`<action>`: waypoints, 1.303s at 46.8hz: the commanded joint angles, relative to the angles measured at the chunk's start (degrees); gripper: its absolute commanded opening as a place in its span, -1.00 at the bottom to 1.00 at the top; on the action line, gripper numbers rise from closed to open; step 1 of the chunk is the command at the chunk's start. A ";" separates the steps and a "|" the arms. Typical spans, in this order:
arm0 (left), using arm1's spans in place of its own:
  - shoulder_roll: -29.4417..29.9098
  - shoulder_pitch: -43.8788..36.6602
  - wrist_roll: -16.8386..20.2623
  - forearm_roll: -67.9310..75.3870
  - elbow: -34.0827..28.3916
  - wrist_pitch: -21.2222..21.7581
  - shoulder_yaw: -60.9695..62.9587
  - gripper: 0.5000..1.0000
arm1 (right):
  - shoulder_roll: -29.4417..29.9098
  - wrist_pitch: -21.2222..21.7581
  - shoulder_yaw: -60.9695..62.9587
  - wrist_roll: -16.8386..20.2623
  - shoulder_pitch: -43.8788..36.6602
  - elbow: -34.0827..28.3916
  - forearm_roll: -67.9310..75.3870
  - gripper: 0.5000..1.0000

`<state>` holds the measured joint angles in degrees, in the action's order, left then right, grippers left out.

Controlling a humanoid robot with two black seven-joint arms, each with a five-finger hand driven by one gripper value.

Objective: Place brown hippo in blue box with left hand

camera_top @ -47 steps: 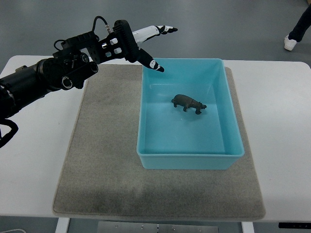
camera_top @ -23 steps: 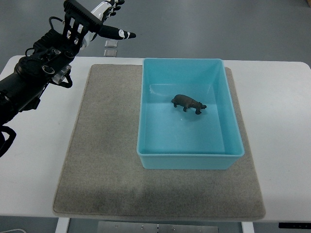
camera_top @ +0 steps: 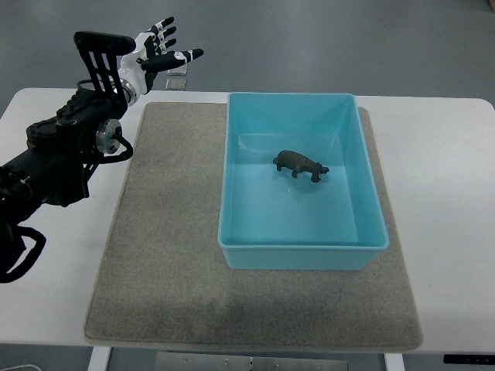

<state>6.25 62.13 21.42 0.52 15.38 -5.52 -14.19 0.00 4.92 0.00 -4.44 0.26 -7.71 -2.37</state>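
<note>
Overhead, one camera looking steeply down. Small dark brown plastic hippo figure stands on its feet on the floor of the light blue rectangular plastic box, slightly toward the far half, clear of all four walls. Nothing touches it. Box sits on the right part of a grey-beige felt mat, which lies on a white table.

Left hand, white with black fingertips, is raised at the upper left of the view, beyond the far left corner of the mat and well apart from the box. Fingers spread and extended, pointing roughly rightward; it grips nothing. Black forearm with cabling runs down to the left edge of the view, over the table's left side.

Grey floor beyond the table.
</note>
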 commanded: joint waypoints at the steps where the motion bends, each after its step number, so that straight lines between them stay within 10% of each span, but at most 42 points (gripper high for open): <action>1: 0.07 -0.78 1.87 -0.09 0.09 -1.50 -3.47 0.99 | 0.00 0.01 0.00 0.04 0.00 -0.02 0.00 0.74; 61: 0.16 -3.68 1.70 -9.75 0.09 -5.73 -13.76 0.99 | 0.00 0.01 0.00 0.04 0.00 -0.02 0.00 0.74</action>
<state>6.41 58.45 23.12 -9.22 15.47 -11.25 -27.94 0.00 4.91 0.00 -4.44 0.26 -7.73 -2.37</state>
